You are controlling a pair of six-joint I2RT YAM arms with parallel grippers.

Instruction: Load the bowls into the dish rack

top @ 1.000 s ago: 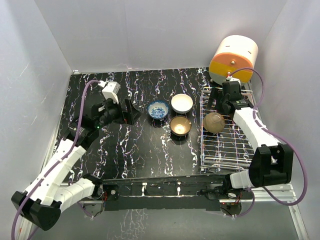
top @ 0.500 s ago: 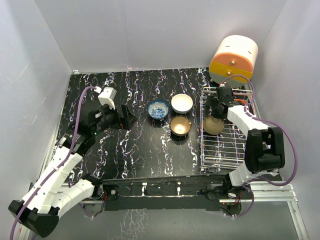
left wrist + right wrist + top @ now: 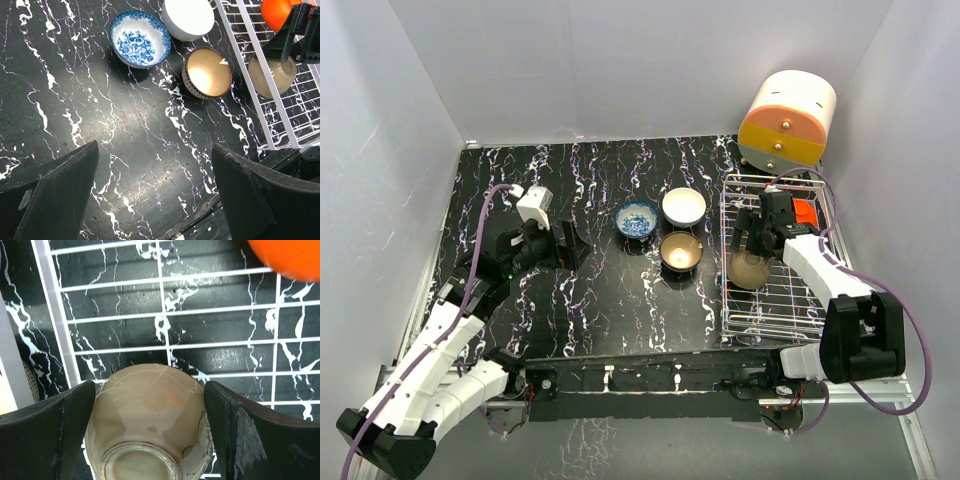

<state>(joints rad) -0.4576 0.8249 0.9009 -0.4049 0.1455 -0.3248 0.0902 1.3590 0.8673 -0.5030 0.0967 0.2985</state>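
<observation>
Your right end effector is reaching into the dish rack, which is lying along the right edge of the table. Its fingers are spread wide and pressing against both sides of the tan bowl, which is sitting foot-up on the wires at the rack's left side. The red bowl is resting near the rack's far right corner. Your left end effector is hovering wide open just left of the blue-and-white bowl, gripping nothing. The blue-and-white bowl, white bowl and brown bowl are sitting mid-table, clustered just left of the rack.
</observation>
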